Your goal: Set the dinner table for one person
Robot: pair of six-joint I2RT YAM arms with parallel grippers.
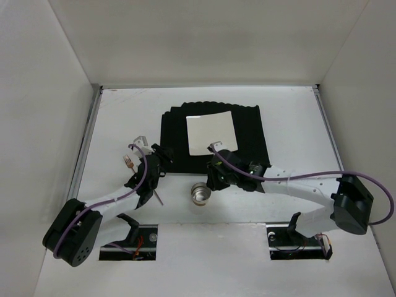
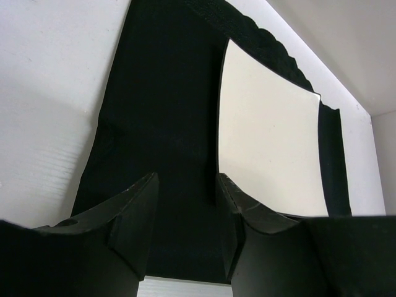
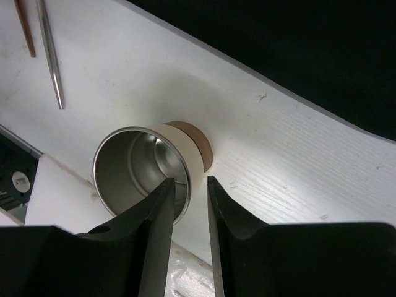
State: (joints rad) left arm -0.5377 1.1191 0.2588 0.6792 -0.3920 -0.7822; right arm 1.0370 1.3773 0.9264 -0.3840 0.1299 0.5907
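Observation:
The dinner table (image 1: pixel 297 124) is a white surface walled in white. A black pleated mat (image 1: pixel 176 133) lies at its middle with a white square plate (image 1: pixel 210 133) on it. A steel cup (image 1: pixel 200 194) with a white outside stands in front of the mat. My right gripper (image 1: pixel 211 180) is just to the right of the cup. In the right wrist view my right gripper (image 3: pixel 189 180) is open by a narrow gap, its fingers on either side of the rim of the cup (image 3: pixel 139 164). My left gripper (image 1: pixel 159 161) is open and empty over the left part of the mat (image 2: pixel 161 111), with the plate (image 2: pixel 272 136) to its right.
A fork (image 1: pixel 128 163) with copper tines lies left of the left gripper. A thin metal utensil (image 1: pixel 159 197) lies near the left arm; thin steel (image 3: pixel 49 59) and copper (image 3: pixel 25 28) handles show in the right wrist view. Arm base cutouts (image 1: pixel 297 242) sit at the near edge.

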